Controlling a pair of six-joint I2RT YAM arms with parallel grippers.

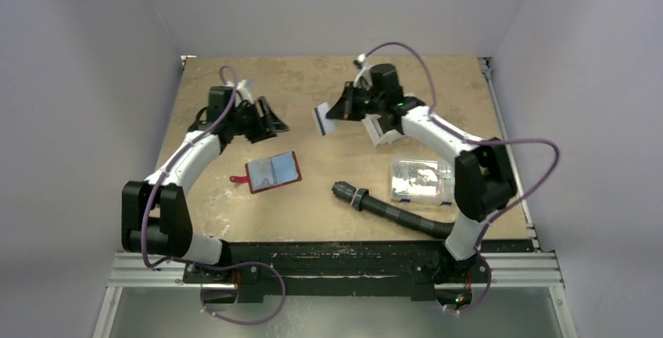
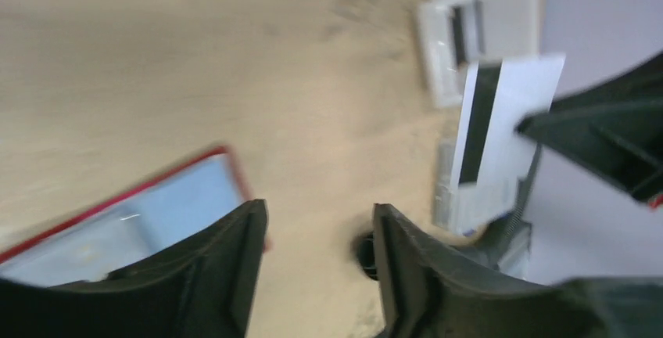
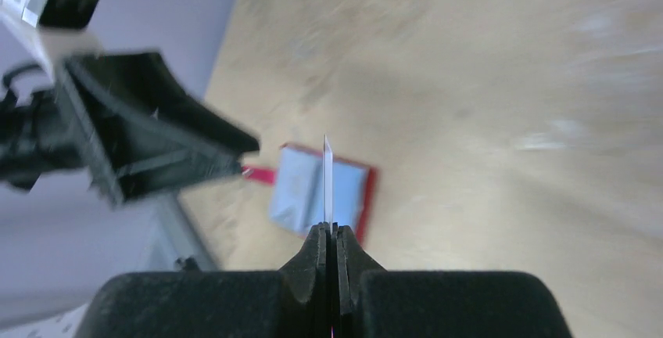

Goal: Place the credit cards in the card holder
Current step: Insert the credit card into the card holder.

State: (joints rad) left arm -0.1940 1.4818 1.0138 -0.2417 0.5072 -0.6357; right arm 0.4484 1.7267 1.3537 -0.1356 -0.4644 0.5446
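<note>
The red card holder lies open on the table, with blue card faces showing inside and its red tab at the left. My right gripper is shut on a pale card with a black stripe, held in the air behind and right of the holder. In the right wrist view the card stands edge-on between the shut jaws, with the holder below it. My left gripper is open and empty, above the table behind the holder. The left wrist view shows its open fingers, the holder and the held card.
A white plastic tray sits under the right arm, also in the left wrist view. A clear compartment box lies at the right. A black ribbed hose lies near the front edge. Walls enclose the table.
</note>
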